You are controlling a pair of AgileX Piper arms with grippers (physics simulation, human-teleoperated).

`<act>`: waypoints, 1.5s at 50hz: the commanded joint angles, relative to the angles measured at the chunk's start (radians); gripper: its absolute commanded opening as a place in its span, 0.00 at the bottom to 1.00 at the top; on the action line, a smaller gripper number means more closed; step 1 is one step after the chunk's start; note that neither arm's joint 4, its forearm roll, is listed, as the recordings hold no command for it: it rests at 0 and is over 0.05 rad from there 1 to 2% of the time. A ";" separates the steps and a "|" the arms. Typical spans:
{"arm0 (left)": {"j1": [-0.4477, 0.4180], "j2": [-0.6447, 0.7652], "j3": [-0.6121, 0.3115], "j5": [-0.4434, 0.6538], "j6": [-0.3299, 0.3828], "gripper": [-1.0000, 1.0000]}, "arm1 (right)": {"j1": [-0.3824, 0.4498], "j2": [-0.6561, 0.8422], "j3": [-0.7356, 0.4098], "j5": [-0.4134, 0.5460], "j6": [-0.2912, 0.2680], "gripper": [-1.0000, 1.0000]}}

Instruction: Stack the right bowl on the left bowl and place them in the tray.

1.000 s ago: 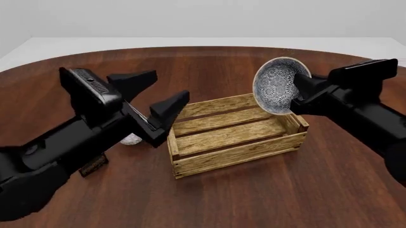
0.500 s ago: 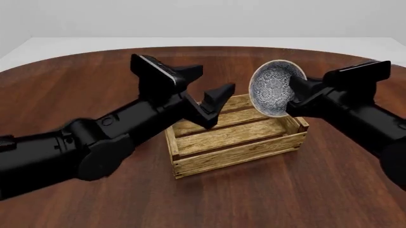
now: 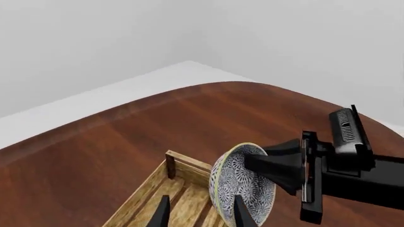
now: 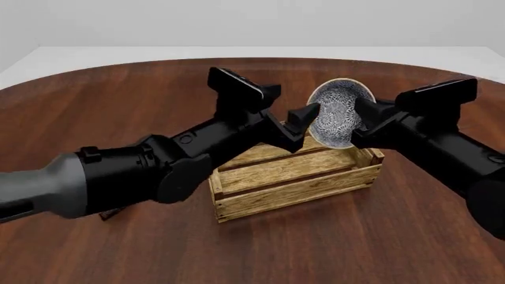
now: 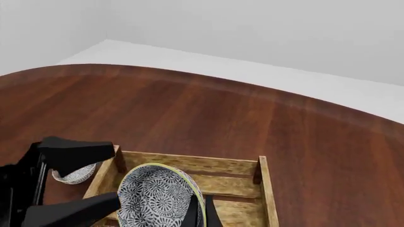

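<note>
- The table is wide and dark; the tray sits at its middle, and nothing lies in it yet, as far as the views show.
- Your left gripper hangs spread and empty above the tray's far side, close beside the lifted bowl. Bring that arm in and take the bowl from the right gripper before you go on.
- Your right gripper is clenched on the rim of the right bowl, which is tipped on edge, its patterned inside turned toward the camera, above the tray's far side.
- The left bowl rests on the table just outside the tray's left wall, seen only in the right wrist view. Carry the held bowl over there, level it, and lower it squarely into its twin before letting go.
</note>
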 commanded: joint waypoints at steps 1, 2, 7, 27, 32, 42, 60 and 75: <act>-0.006 0.074 -0.044 -0.003 -0.019 1.00 | -0.024 -0.033 -0.006 0.041 0.004 0.00; -0.005 0.077 -0.044 -0.005 -0.019 1.00 | -0.024 -0.033 -0.006 0.041 0.004 0.00; -0.002 0.111 -0.062 -0.010 -0.021 1.00 | -0.022 -0.033 -0.007 0.042 0.004 0.00; 0.015 0.216 -0.134 -0.007 -0.030 1.00 | -0.018 -0.034 -0.010 0.045 0.004 0.00; 0.010 0.239 -0.147 -0.006 -0.035 1.00 | -0.018 -0.036 -0.009 0.045 0.004 0.00; 0.006 0.237 -0.141 -0.013 -0.048 0.00 | -0.017 -0.044 -0.011 0.051 0.004 0.00; 0.037 0.247 -0.153 -0.010 -0.035 0.00 | -0.017 -0.063 -0.013 0.065 0.015 1.00; 0.156 0.277 -0.219 0.031 -0.037 0.00 | -0.010 -0.104 -0.018 0.094 0.018 1.00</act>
